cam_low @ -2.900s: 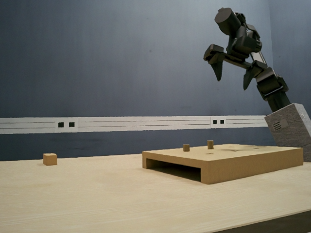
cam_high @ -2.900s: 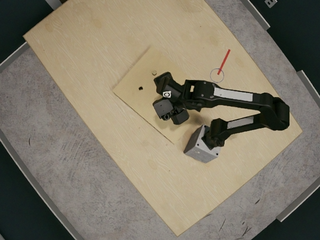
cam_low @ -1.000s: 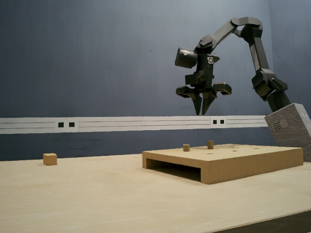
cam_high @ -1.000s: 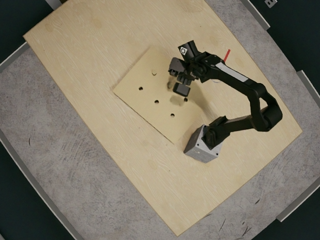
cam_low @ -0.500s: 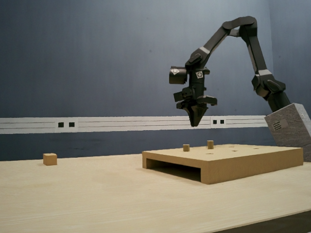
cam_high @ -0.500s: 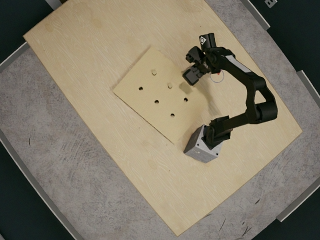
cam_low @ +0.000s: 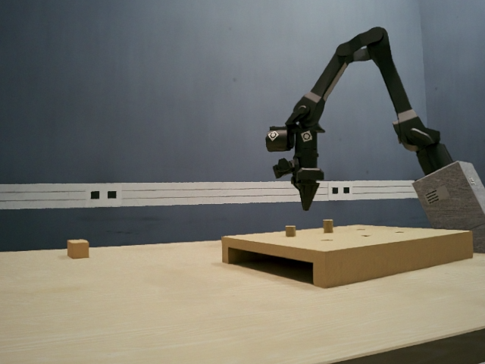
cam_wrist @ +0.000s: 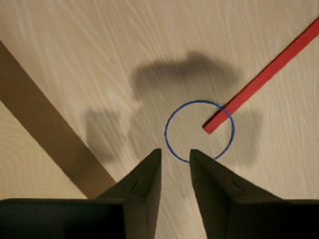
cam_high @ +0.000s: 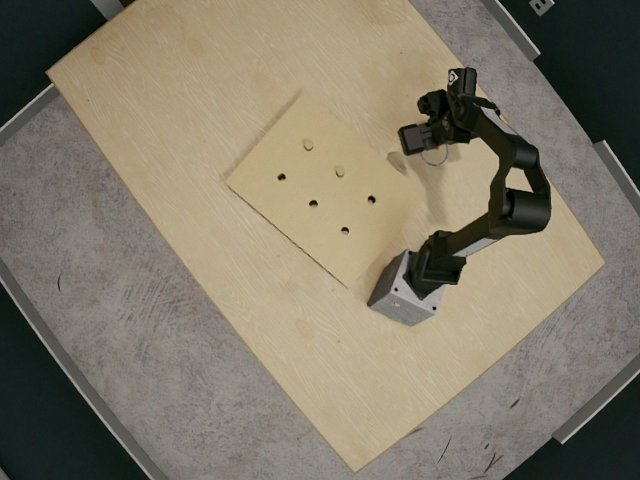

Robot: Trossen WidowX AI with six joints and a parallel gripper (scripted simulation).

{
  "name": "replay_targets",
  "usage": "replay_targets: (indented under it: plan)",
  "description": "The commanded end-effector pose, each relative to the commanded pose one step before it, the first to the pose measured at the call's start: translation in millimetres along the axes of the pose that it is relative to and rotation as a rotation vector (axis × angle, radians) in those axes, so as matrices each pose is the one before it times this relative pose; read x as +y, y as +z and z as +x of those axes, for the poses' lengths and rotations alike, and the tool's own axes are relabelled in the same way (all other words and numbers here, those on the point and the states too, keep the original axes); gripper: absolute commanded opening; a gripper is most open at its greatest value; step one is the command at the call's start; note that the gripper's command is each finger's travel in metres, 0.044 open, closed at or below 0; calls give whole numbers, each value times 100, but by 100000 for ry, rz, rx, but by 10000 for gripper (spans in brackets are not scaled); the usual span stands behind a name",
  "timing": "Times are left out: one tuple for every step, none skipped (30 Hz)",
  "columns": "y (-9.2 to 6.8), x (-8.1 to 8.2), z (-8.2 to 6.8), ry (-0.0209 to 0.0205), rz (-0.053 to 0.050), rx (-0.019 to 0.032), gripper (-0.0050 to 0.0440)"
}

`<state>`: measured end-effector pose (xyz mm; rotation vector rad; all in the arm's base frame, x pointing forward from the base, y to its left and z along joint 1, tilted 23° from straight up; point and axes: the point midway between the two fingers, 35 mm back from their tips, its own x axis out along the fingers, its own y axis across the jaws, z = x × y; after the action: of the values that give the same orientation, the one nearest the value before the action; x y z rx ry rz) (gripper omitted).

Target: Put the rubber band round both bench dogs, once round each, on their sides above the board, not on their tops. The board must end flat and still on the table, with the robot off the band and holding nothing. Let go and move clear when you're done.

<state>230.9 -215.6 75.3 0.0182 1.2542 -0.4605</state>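
1. Nearest, the gripper [cam_wrist: 174, 155] hung with fingers drawn nearly together, clamping nothing.
2. Just beyond, at one o'clock, the rubber band [cam_wrist: 199, 131] lay flat on the table [cam_high: 155, 103], a red stick [cam_wrist: 264, 77] crossing it.
3. Farther, at nine o'clock, the board [cam_high: 268, 155] carried both bench dogs [cam_high: 308, 144].

— Where is the flat wooden board with holes [cam_high: 310, 217] placed?
— On the plywood table top [cam_high: 170, 103], with two short wooden bench dogs [cam_high: 308, 144] [cam_high: 339, 171] stood in it.
— And the thin blue rubber band [cam_wrist: 199, 131]?
— It is laid on the table beside the board, one end of a thin red stick [cam_wrist: 264, 75] inside its loop, the narrowed gripper [cam_wrist: 175, 155] hung above.
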Motion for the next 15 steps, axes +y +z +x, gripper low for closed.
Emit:
replay_targets:
  plan:
    - [-78, -2257, 305, -1575, 10089, -523, 80]
    - [-226, -711, 184, -423, 3414, 343, 80]
    - [-219, -718, 181, -431, 3415, 328, 80]
    - [-212, -724, 179, -439, 3415, 312, 80]
    - [-202, -725, 175, -443, 3389, 293, 80]
    - [-170, -642, 152, -395, 2974, 244, 80]
    - [-127, -506, 117, -313, 2329, 183, 80]
    - [-88, -364, 83, -225, 1663, 126, 80]
    - [-51, -219, 50, -136, 998, 74, 80]
    - [-17, -73, 17, -45, 333, 24, 80]
    - [0, 0, 0, 0, 0, 0, 80]
    - [-257, 86, 238, 214, -34, 690, 80]
    - [-158, 53, 302, 136, -22, 438, 80]
    - [0, 0, 0, 0, 0, 0, 80]
    - [0, 0, 0, 0, 0, 0, 80]
